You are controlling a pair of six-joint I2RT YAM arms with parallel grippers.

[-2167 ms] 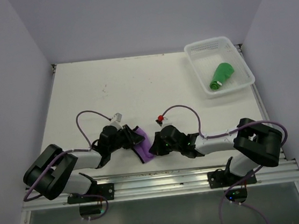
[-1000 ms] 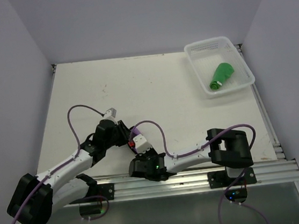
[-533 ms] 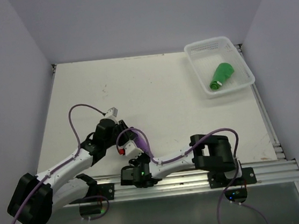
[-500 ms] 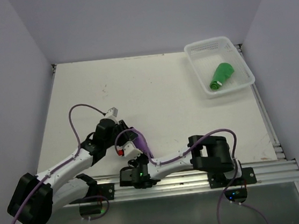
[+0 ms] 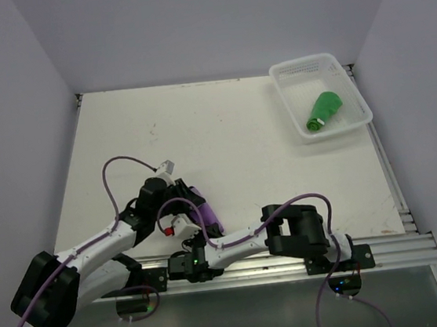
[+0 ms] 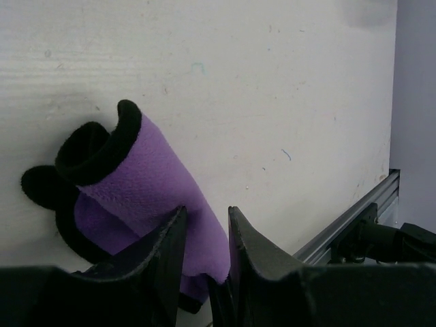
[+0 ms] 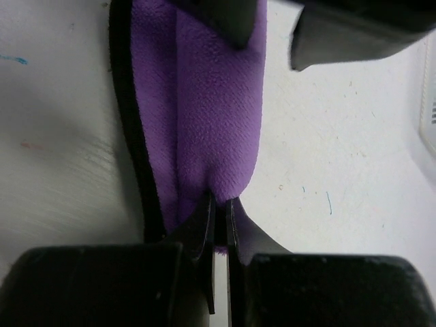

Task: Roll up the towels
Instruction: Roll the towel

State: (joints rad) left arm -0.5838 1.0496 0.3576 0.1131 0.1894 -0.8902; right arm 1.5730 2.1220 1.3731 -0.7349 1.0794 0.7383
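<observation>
Pinching one end of the purple towel (image 7: pixel 204 102), the right hand (image 7: pixel 219 204) has its jaws all but closed, with a thin fold of cloth caught between the tips. The left hand (image 6: pixel 206 216) hovers over the same roll further along, its jaws drawn in to a narrow gap that holds no cloth. The roll lies close to the near edge of the bench (image 5: pixel 198 126), left of its middle. The green towel (image 5: pixel 324 109) sits rolled in the white basket (image 5: pixel 302 63) at the far right corner.

The purple roll looks loose, and its free end flares open in a black curl. If the right hand lets go or pulls along the roll, the layers could slip and unwind. The right hand's bite is small, so a tug might peel off one layer rather than shift the whole roll. The two hands are crowded together beside the near edge, so a careless move could knock one against the other or drag the towel over that edge.

From above, arms and cables cover most of the purple towel, leaving only a strip in view. How many layers the right hand holds cannot be told. The roll's underside is hidden, and in the left wrist view that hand's fingers hide the roll's near part.
</observation>
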